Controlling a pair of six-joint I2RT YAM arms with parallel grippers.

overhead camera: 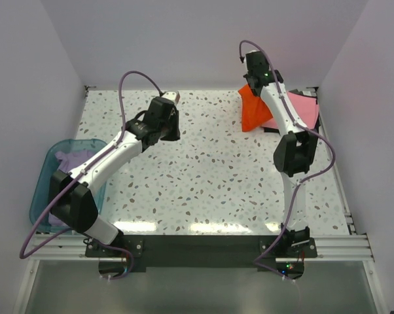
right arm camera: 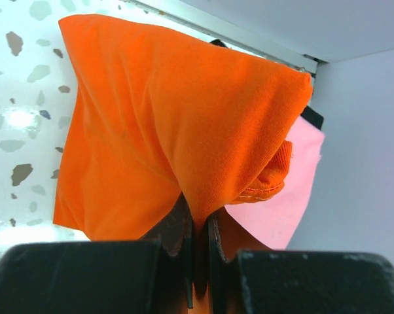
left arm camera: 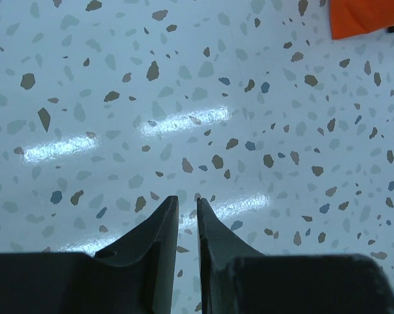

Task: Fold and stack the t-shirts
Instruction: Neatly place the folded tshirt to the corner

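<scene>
Both arms are built of glossy white shells joined by chunky black joint housings. The left arm (overhead camera: 99,160) and the right arm (overhead camera: 280,108) each carry a thin purple cable (overhead camera: 139,72) running from wrist to foot. Each base (overhead camera: 115,248) is a black plate bolted onto a silver rail (overhead camera: 341,245); a tiny green light shows at the right one. The left gripper (left arm camera: 187,204) and the right gripper (right arm camera: 198,226) have matte black fingers that taper from a blocky black body to thin blades.
</scene>
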